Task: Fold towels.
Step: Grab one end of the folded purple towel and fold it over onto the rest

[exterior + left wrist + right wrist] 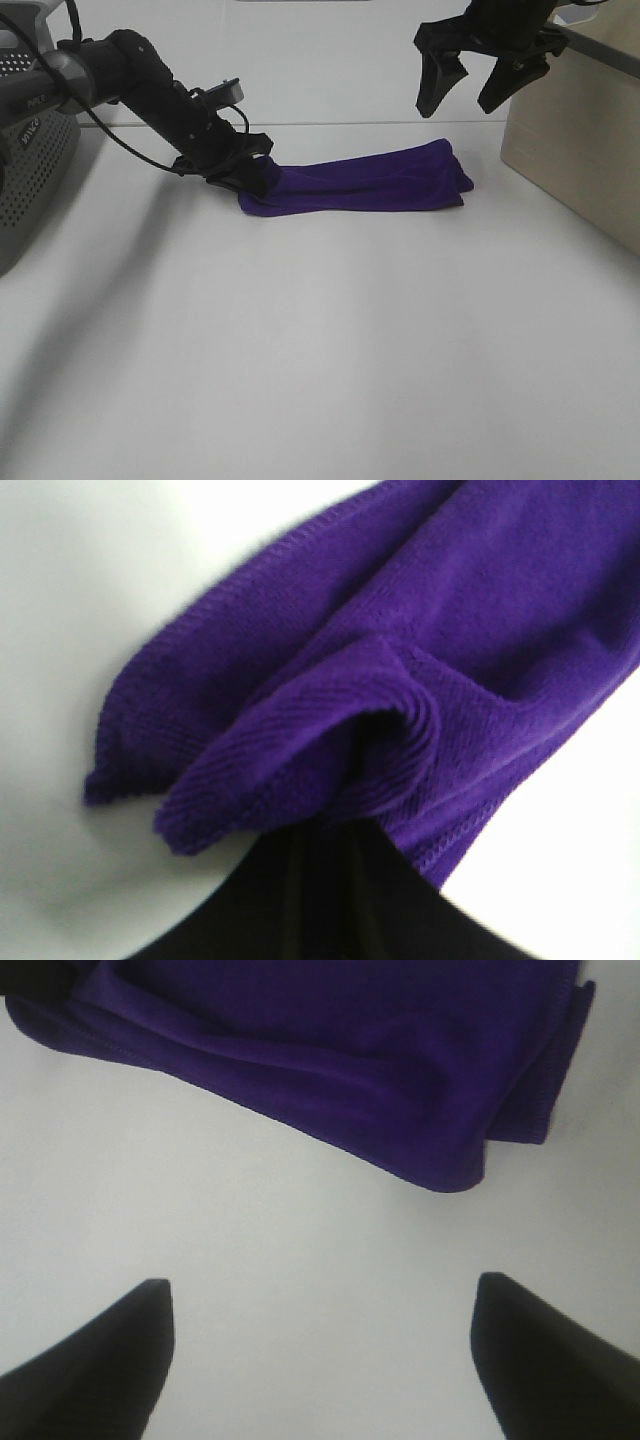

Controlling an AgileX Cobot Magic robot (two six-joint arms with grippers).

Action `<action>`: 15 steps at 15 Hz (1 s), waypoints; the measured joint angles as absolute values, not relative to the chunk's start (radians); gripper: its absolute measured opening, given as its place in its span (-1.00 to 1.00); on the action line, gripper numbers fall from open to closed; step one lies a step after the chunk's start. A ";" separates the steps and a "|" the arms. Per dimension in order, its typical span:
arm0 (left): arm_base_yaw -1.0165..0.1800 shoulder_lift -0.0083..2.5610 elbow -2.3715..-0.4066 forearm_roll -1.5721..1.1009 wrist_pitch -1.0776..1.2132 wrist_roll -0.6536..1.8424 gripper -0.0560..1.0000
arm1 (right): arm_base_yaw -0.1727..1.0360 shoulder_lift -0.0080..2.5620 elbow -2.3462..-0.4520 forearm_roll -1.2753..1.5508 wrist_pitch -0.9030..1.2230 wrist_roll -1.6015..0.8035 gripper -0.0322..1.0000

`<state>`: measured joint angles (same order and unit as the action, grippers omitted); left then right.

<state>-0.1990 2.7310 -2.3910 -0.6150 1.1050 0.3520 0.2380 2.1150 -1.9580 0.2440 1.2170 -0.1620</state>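
Note:
A deep purple plush towel (365, 182) lies on the white table, folded into a long narrow band running left to right. My left gripper (252, 178) is low at the towel's left end and shut on that end. The left wrist view shows the bunched towel edge (330, 730) pinched in its black jaws. My right gripper (466, 95) hangs open and empty in the air, above and behind the towel's right end. The right wrist view shows its two black fingertips (95, 1360) spread wide over bare table, with the towel's right end (420, 1090) beyond them. No white tag shows.
A grey perforated basket (35, 150) stands at the left edge. A pale wooden box (580, 150) stands at the right edge, close to the right gripper. The white tabletop (320, 350) stretches toward the front.

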 joint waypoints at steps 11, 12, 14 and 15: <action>-0.096 2.526 -2.396 -0.525 1.206 0.433 -0.83 | 0.238 1.715 -1.733 0.310 1.220 -0.133 0.61; -0.133 2.527 -2.396 -0.524 1.206 0.434 -0.83 | 0.238 1.678 -1.720 0.311 1.220 -0.133 0.61; -0.191 2.530 -2.396 -0.518 1.207 0.431 -0.83 | 0.238 1.626 -1.708 0.311 1.222 -0.133 0.61; -0.229 2.536 -2.396 -0.517 1.201 0.421 -0.83 | 0.238 1.603 -1.707 0.311 1.222 -0.133 0.61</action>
<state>-0.2290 2.5360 -2.3960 -0.5170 1.2010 0.4210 0.2380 1.6030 -1.7070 0.3110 1.2220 -0.1330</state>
